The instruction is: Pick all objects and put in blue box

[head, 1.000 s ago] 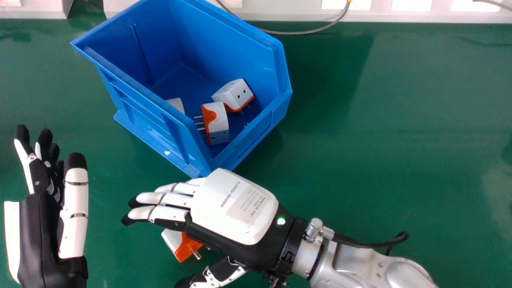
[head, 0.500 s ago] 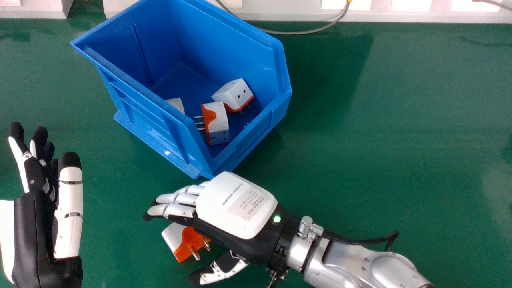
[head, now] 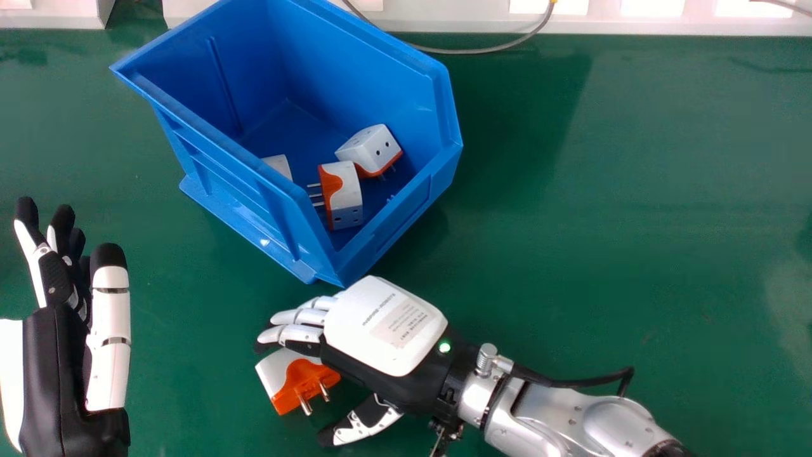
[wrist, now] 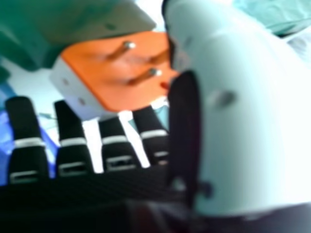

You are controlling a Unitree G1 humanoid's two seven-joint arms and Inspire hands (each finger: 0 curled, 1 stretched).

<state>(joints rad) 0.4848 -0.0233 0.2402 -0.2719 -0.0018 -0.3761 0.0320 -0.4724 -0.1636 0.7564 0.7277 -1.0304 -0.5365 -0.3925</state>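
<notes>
Going left to right, you have the left hand (head: 58,355) idle at the left, fingers straight, holding nothing. Next, the blue box (head: 368,82): three pieces inside, so most of the job looks done. Leftmost is a white piece (head: 278,166), partly hidden by the wall; then a middle adapter (head: 346,197), prongs pointing left; then a far adapter (head: 371,149), a bit farther right. You can't rule out more behind that near-left wall.

Left to do: one loose adapter (head: 288,381) on the green table (head: 634,222), near side of the box, prongs toward the near right. It's the only one you can see outside, so probably the last. Right of it, your right hand (head: 384,327) is open, fingers relaxed and slightly bent over its far side, thumb apart on the near right. No grip yet; contact, can't tell. You likely still need to close, lift and drop it in.
</notes>
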